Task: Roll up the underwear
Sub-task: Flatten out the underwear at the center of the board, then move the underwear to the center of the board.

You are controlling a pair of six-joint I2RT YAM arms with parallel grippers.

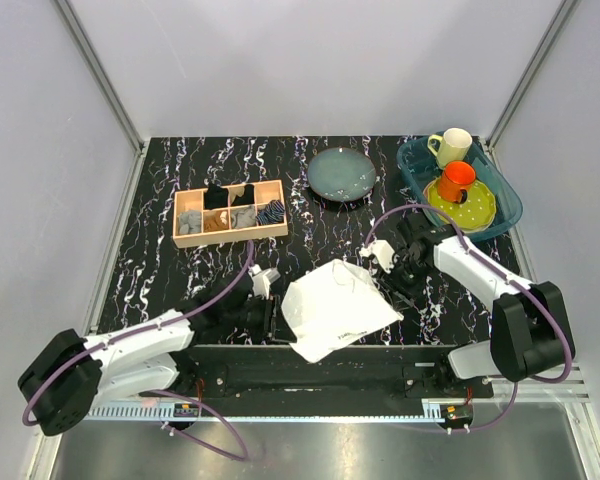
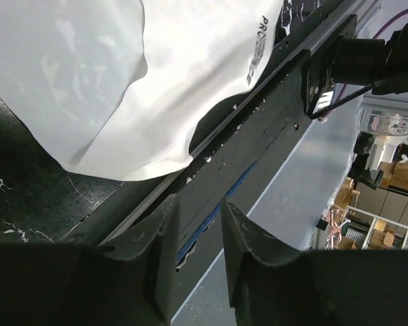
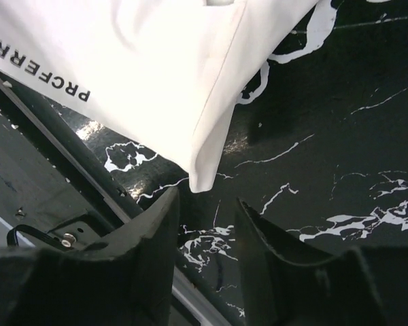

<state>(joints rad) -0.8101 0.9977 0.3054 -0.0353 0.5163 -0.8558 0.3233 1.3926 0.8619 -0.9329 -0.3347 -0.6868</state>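
Starting at the table's near edge, my left gripper (image 2: 198,204) lies low, fingers a little apart with nothing between them. The underwear (image 1: 335,305) sits just to its right, spread flat and skewed, its nearest corner hanging over the dark rail (image 1: 380,355). My right gripper (image 3: 205,198) is likewise parted and empty, with a corner of the cloth just ahead of its fingertips, so I judge that arm the nearer. The cloth lies between both grippers, its lettered waistband running along the near-right edge. Rolling would probably go across from that band. Farther back stand a wooden tray (image 1: 185,240) of small rolls, a dark plate (image 1: 342,173) and a blue tub (image 1: 510,200).
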